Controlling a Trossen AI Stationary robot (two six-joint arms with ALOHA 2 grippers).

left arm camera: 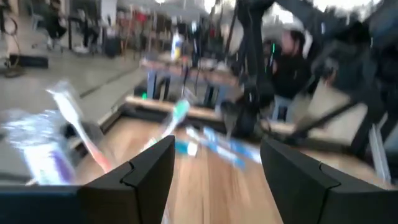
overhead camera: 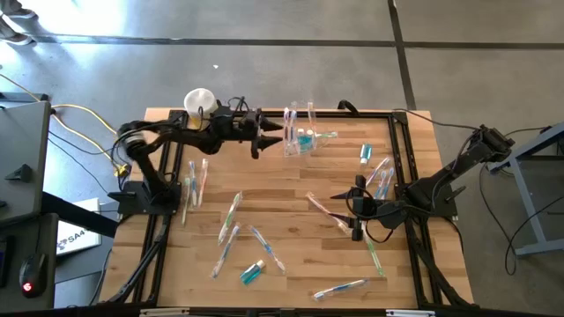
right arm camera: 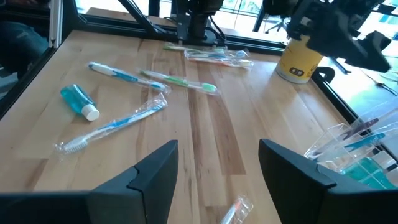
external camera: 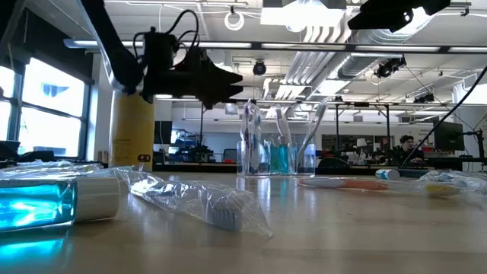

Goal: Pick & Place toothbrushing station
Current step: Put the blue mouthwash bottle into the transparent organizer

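Hovering above the table's far edge, my left claw has its fingers spread apart with nothing between them. Just ahead of its tips stands the clear plastic cup, upright, holding a few toothbrushes and something teal low inside. Behind my left wrist sits the yellow cylinder container with its white top.

My right claw waits well apart near the opposite side, fingers apart and empty, with a pink toothbrush just beside it.

From table height the cup shows its brushes standing up; from above they look only like pale streaks. My left wrist camera is smeared, so I cannot count what lies ahead of it. My right wrist camera cuts the cup off at its edge but shows a teal tube clearly.

From above I count roughly a dozen loose toothbrushes on the wooden table, though overlaps make that uncertain, and two teal tubes lying on the wood: one near the front and another beyond my right claw.
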